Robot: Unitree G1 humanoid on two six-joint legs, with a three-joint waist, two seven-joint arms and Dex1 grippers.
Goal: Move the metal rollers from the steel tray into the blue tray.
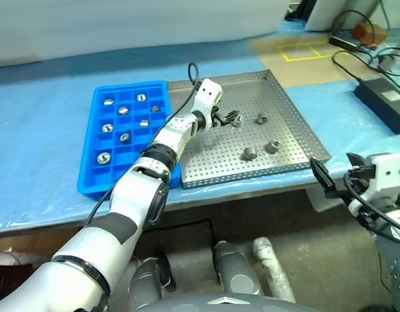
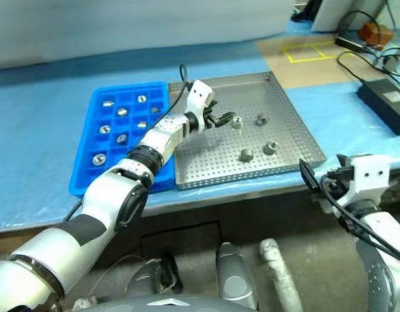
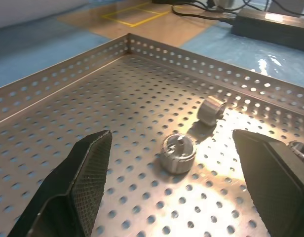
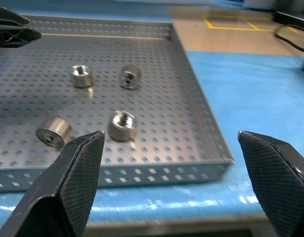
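The steel tray [image 1: 284, 123] sits on a blue-covered table [image 1: 44, 162], and everything below is placed from it. Touching its left rim is the blue tray [image 1: 89, 156], whose square compartments hold eight rollers [image 1: 124, 110], one to a cell.

Four rollers remain on the steel tray. One [image 1: 237, 120] stands near the tray's middle, toward the far rim. A second [image 1: 262, 117] lies just to its right. Nearer the front rim are a third [image 1: 250, 153] and a fourth [image 1: 273, 146], close together.

The left gripper [image 1: 224, 117] reaches over the steel tray from the blue tray's side, its fingers spread wide and empty. In the left wrist view the nearest roller [image 3: 177, 153] stands between the two fingers [image 3: 85, 173], touching neither, with another [image 3: 211, 109] beyond it.

The right gripper [image 1: 328, 179] hangs off the tray's front right corner, outside the rim and past the table edge, fingers spread wide and holding nothing. Its wrist view looks back across the steel tray at the four rollers.

Beyond the tray's far right corner are a square of yellow tape [image 1: 304, 50], black cables and a black power brick [image 1: 385, 101] on the table. No brand, label or writing can be read anywhere.
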